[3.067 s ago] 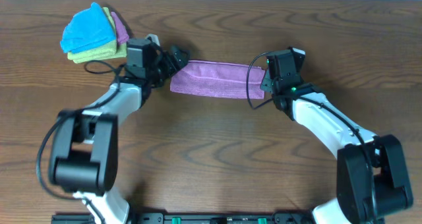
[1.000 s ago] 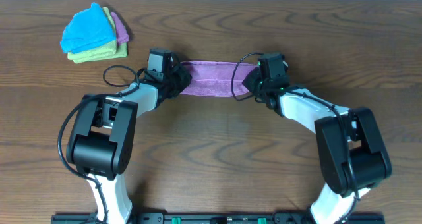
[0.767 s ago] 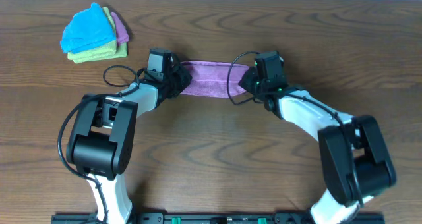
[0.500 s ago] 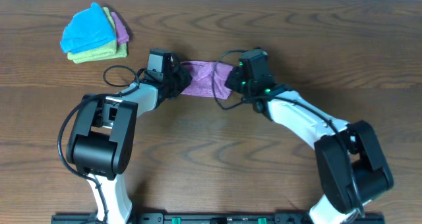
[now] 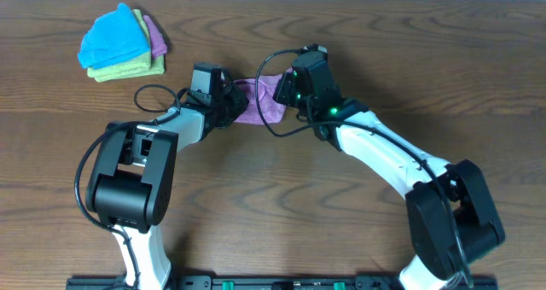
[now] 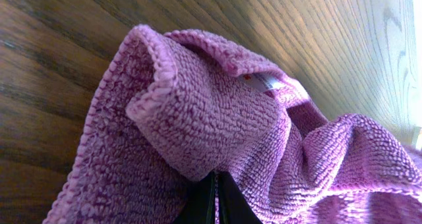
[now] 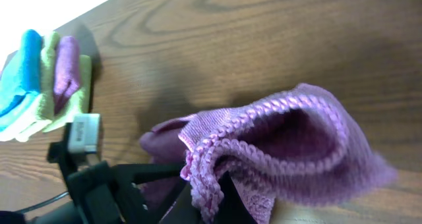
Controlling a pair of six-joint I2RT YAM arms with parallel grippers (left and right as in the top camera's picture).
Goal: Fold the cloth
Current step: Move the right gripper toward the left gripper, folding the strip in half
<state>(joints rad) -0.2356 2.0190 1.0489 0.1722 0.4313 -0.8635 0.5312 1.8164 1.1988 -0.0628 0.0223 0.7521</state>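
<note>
The purple cloth (image 5: 263, 108) sits bunched up on the brown table (image 5: 273, 205), between the two arms. The left gripper (image 5: 230, 104) has its fingers pinched tight on one end. The right gripper (image 5: 284, 91) has its fingers pinched tight on the other end, near the left one. A pile of folded cloths (image 5: 124, 41) sits far off in the corner

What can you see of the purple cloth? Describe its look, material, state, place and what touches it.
The cloth is lilac looped microfibre with a stitched hem and a small white tag. It lies bunched and partly doubled over on the table, between the arms. The left gripper pinches one end; the right gripper holds the other end lifted, close to the left one.
</note>
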